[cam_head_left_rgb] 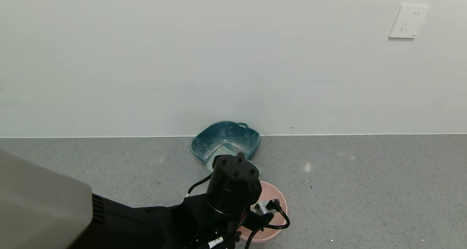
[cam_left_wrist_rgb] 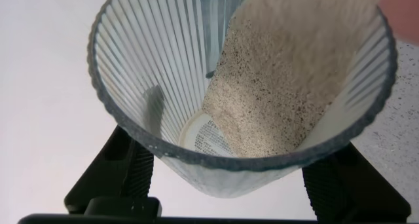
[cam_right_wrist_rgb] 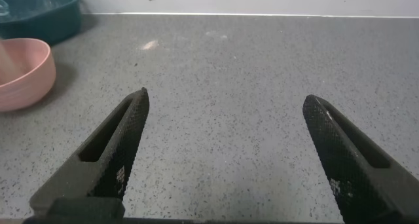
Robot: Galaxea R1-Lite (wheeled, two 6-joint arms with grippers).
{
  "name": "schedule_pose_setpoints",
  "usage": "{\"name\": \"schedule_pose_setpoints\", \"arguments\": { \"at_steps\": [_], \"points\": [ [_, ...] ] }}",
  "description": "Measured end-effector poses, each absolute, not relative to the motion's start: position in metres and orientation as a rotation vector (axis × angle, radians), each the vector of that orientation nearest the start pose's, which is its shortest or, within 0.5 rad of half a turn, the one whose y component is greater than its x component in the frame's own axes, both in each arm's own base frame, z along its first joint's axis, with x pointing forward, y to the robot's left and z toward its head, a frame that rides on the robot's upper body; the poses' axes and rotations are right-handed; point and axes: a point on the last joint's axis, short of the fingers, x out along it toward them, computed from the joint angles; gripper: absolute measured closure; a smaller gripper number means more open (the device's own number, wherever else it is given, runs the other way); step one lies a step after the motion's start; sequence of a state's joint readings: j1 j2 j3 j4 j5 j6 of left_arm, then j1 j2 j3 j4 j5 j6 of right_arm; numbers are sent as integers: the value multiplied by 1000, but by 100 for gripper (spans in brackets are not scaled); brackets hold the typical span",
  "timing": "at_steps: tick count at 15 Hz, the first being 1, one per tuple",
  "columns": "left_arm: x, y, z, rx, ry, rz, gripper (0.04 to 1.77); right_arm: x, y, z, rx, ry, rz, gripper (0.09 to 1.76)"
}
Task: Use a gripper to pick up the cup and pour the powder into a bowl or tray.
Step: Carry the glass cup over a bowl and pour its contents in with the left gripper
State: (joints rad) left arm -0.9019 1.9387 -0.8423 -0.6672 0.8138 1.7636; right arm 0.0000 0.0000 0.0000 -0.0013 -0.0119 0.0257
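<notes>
My left gripper (cam_left_wrist_rgb: 229, 178) is shut on the cup (cam_left_wrist_rgb: 150, 73), a ribbed translucent tumbler, with one black finger on each side of it. The cup is tipped, and the beige powder (cam_left_wrist_rgb: 281, 86) lies along its lower wall up to the rim. In the head view the left arm's black wrist (cam_head_left_rgb: 233, 185) hangs over the near side of the pink bowl (cam_head_left_rgb: 271, 196), and only a pale sliver of the cup (cam_head_left_rgb: 211, 164) shows beyond it. My right gripper (cam_right_wrist_rgb: 226, 99) is open and empty above bare counter, to the right of the bowl (cam_right_wrist_rgb: 23, 73).
A dark teal tray (cam_head_left_rgb: 224, 139) with a small handle stands against the white wall just behind the bowl, dusted with powder; it also shows in the right wrist view (cam_right_wrist_rgb: 39, 14). The grey speckled counter (cam_head_left_rgb: 365, 187) stretches to both sides. A wall socket (cam_head_left_rgb: 408, 21) is at the upper right.
</notes>
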Motion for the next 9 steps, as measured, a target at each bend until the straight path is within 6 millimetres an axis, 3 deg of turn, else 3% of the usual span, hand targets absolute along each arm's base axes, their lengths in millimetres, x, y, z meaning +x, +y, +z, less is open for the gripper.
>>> {"name": "schedule_pose_setpoints", "arguments": {
  "at_steps": [9],
  "points": [
    [223, -260, 120, 2073, 135, -316, 52, -23, 0, 76, 26, -1, -12, 14]
  ]
}}
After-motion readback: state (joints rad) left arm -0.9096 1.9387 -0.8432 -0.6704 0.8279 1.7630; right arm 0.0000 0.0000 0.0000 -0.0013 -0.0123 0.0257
